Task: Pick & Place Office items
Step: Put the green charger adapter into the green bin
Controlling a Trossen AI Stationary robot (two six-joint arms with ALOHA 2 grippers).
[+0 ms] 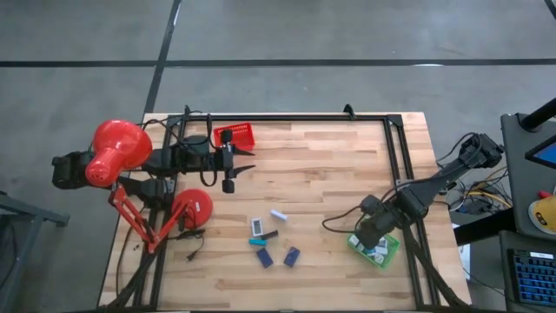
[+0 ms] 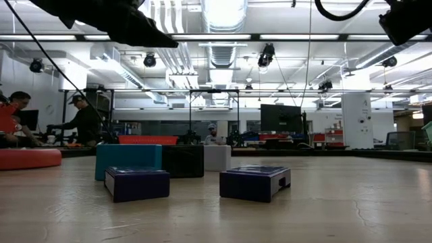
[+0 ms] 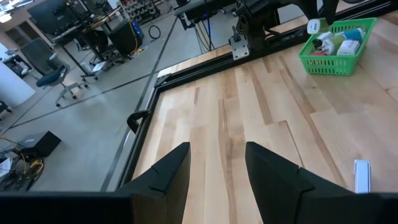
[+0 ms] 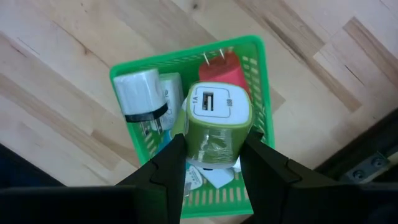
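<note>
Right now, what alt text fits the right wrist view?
The right gripper is shut on a green USB charger, holding it above a green basket on the wooden table. The basket already holds a white plug adapter and a red charger.

We read only "1A", printed beside the port on the white face of the green charger (image 4: 219, 121); further small marks on that face are too blurred for us.

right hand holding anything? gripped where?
Yes. The right hand pinches a green USB charger by its two opposite sides, over the green tray. The left hand holds nothing.
</note>
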